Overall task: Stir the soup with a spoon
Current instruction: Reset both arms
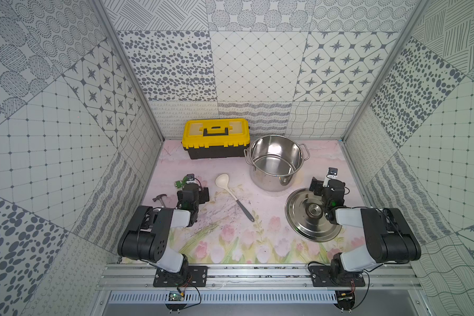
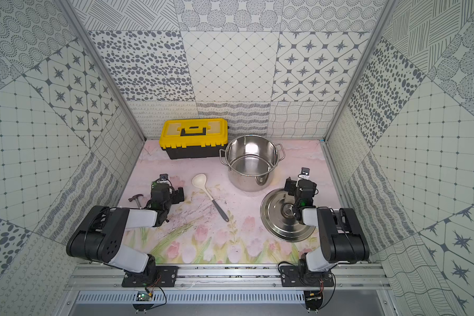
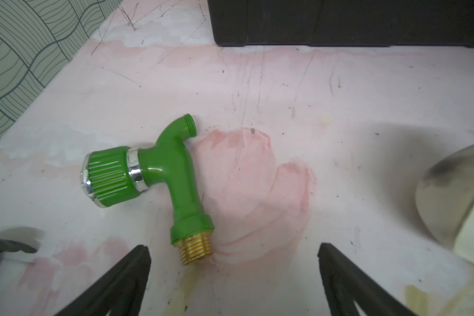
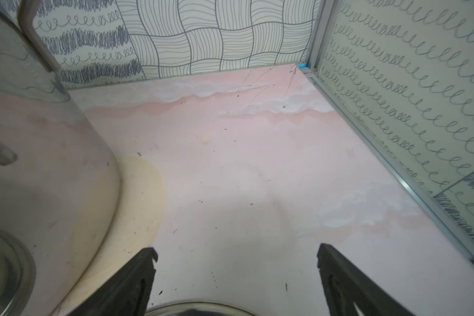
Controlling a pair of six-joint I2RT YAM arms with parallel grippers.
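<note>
Spread wide, empty: left fingers [image 3: 126,276], right fingers [image 4: 132,276]. Flat on pink floral tabletop [image 1: 268,202] between them, cream-bowled dark-handled spoon [image 1: 233,196], ready for pickup; shiny steel stockpot [image 1: 270,182] uncovered for stirring.

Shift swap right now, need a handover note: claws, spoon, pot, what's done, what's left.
Left claw: open, empty, low over the mat, with a green plastic tap just ahead of it.
Right claw: open, empty, beside the stockpot.
Spoon: flat on the mat between the arms, handle end toward the robot, untouched.
Stockpot: upright, uncovered, no soup visible inside. Its lid lies on the mat in front of it.
Done: lid is off.
Left: grasp the spoon, lower its bowl into the pot, stir.
</note>
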